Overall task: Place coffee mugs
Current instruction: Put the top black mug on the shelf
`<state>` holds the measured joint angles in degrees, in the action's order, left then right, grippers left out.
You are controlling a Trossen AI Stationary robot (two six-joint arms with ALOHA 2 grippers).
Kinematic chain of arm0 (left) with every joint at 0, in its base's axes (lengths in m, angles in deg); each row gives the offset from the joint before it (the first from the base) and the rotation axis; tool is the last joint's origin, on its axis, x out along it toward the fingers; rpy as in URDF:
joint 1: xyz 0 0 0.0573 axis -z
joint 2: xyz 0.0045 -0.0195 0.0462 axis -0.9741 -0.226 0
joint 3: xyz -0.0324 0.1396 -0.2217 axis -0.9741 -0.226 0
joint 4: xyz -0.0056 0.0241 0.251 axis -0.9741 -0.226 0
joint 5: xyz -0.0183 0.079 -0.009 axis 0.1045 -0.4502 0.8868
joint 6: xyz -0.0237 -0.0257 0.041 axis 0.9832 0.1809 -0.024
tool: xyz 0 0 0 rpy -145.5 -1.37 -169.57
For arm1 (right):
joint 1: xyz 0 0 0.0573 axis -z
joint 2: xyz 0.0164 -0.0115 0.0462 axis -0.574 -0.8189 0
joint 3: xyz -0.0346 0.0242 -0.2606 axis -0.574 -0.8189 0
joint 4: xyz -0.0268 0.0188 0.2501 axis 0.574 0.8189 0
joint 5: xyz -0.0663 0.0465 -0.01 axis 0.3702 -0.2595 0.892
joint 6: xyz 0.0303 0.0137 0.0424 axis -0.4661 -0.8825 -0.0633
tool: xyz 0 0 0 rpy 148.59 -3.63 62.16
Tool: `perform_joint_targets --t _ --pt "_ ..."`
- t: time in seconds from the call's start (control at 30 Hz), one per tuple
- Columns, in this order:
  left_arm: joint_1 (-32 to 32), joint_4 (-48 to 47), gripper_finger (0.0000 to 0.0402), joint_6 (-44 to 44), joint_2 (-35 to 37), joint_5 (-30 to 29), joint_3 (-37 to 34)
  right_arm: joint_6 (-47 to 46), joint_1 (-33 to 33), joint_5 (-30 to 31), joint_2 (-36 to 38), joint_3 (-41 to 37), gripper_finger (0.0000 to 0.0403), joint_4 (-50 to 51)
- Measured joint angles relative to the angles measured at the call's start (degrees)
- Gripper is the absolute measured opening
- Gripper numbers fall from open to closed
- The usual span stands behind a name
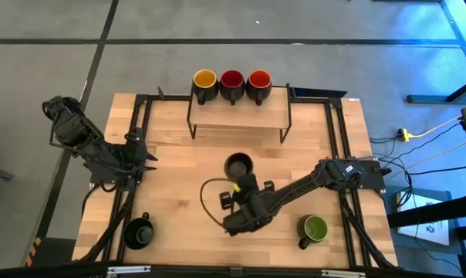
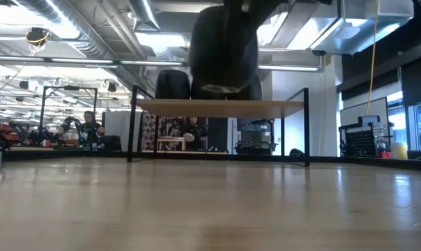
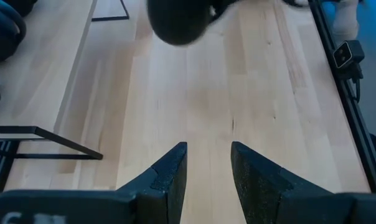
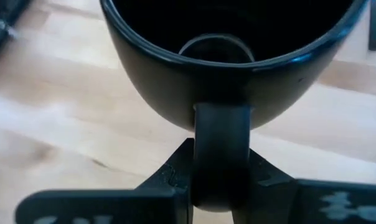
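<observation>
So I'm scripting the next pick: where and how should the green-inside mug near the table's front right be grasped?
Grip the green mug by its handle, which sticks out toward the table's front-left. Coming from above on that side looks best: it stands upright, and the right gripper carries the black mug by its handle.

Showing in the overhead view:

- Coffee mugs: six, all black outside. Three are sitting in a row on the shelf: yellow-lined mug [image 1: 205, 81], red-lined mug [image 1: 231, 80], orange-red-lined mug [image 1: 259, 80]. One green-lined mug [image 1: 315, 228] is standing on the table [image 1: 179, 185]; two are black-lined (one held in the right gripper at centre [image 1: 238, 166], one near the front-left corner [image 1: 139, 232]).
- Wooden shelf [image 1: 239, 117]: one.
- Robot arms: two, each carrying one two-finger gripper.
</observation>
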<state>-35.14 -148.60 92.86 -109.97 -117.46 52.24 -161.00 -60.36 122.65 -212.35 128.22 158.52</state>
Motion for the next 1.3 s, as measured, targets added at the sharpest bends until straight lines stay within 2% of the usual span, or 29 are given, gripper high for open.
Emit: perform_joint_targets --t 0.33,0.6,0.97,1.13,1.3 --pt "0.0 0.0 0.0119 0.0 0.0 1.1 0.0 5.6 7.8 -1.7 7.8 -2.4 0.0045 0.9" --pt "0.0 0.0 0.0119 0.1 0.0 1.6 0.0 11.9 15.1 -2.6 11.2 -2.4 0.0045 1.0" --pt "0.0 0.0 0.0119 0.4 0.0 1.6 0.0 21.3 23.9 -8.8 11.4 -2.4 0.0045 0.6" --pt "0.0 0.0 0.0119 0.4 0.0 1.6 0.0 25.2 25.6 -10.7 11.4 -2.4 0.0045 -1.3" --pt "0.0 0.0 0.0119 0.4 0.0 1.6 0.0 25.2 25.4 -10.1 11.4 -2.4 0.0045 -0.4"
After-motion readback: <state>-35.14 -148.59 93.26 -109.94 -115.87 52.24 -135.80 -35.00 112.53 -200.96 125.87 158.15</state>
